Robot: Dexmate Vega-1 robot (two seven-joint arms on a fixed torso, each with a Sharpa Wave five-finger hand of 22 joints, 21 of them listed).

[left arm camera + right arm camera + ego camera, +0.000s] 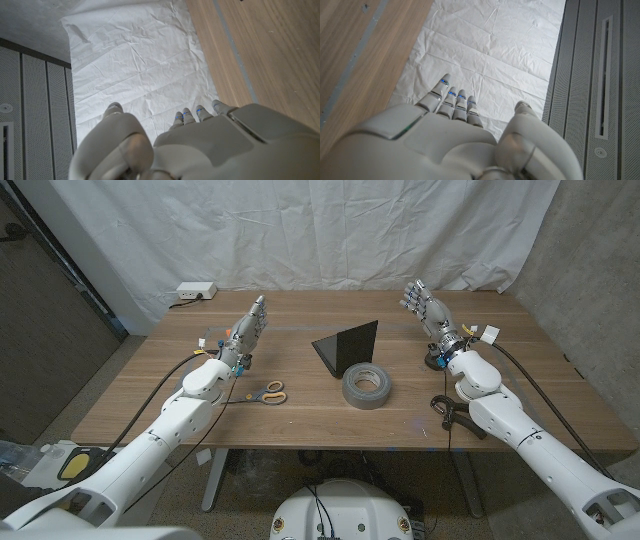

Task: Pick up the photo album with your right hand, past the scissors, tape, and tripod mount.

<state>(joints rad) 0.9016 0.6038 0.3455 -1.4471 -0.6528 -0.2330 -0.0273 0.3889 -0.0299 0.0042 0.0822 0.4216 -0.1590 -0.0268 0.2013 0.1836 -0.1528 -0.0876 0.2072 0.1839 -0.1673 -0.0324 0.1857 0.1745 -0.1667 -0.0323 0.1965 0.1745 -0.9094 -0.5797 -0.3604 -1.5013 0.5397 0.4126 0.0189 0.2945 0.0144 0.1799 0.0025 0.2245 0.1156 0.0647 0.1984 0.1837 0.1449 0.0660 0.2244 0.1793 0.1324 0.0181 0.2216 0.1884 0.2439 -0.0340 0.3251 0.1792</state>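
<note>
The album [350, 345] is black, standing tented; the right hand [425, 304], fingers straight and empty, is well apart.

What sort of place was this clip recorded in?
Probably a lab or test room rather than a home: a creased white sheet backdrop hangs behind the plain wooden table, grey perforated wall panels stand to the side, and a white power strip sits at the table's far corner.

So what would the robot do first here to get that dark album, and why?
Probably swing the right hand inward toward the photo album at the table's middle. That hand is open, raised near the far right of the table, well apart from the album. The tape roll lies just in front of the album, so coming from the far side or from above looks safer.
</note>
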